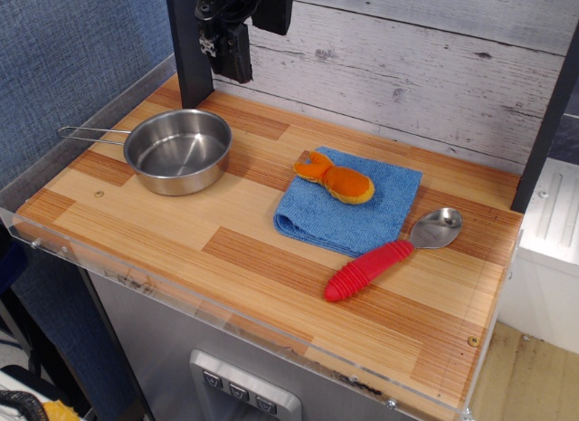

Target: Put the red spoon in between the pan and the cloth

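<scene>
The red spoon [384,258] lies flat on the wooden tabletop at the right, just right of the cloth; its ribbed red handle points front-left and its silver bowl back-right. The blue cloth [351,208] lies folded in the middle-right. The steel pan [177,150] stands at the back left, its wire handle pointing left. My gripper [231,52] hangs high at the back, above and behind the pan, far from the spoon. It holds nothing that I can see; its fingers are dark and they stand open.
An orange plush toy [336,178] lies on the back part of the cloth. A bare strip of wood [249,181] separates pan and cloth. A clear plastic rim [226,323] edges the table. A dark post [190,50] stands behind the pan.
</scene>
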Robot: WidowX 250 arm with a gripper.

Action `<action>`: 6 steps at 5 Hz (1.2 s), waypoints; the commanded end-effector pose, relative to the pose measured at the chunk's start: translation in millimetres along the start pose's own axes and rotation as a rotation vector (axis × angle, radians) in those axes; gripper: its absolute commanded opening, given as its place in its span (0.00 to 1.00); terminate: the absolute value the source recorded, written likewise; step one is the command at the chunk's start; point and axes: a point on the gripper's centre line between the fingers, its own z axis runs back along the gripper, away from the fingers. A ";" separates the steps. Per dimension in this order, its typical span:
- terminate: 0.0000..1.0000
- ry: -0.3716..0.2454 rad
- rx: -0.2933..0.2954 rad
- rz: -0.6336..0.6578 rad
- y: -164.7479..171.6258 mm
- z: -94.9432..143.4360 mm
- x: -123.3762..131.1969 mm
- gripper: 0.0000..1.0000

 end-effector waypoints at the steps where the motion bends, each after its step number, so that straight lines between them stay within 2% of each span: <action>1: 0.00 0.000 0.000 0.000 0.0 0.0 0.0 1.00; 2: 0.00 -0.119 -0.029 -0.198 -16.9 7.3 8.0 1.00; 3: 0.00 -0.185 -0.033 -0.367 -21.6 8.4 11.0 1.00; 4: 0.00 -0.188 -0.071 -0.571 -15.7 9.0 6.1 1.00; 5: 0.00 -0.124 -0.078 -0.824 0.2 5.7 -8.2 1.00; 6: 0.00 -0.024 -0.072 -1.072 16.0 -1.7 -27.9 1.00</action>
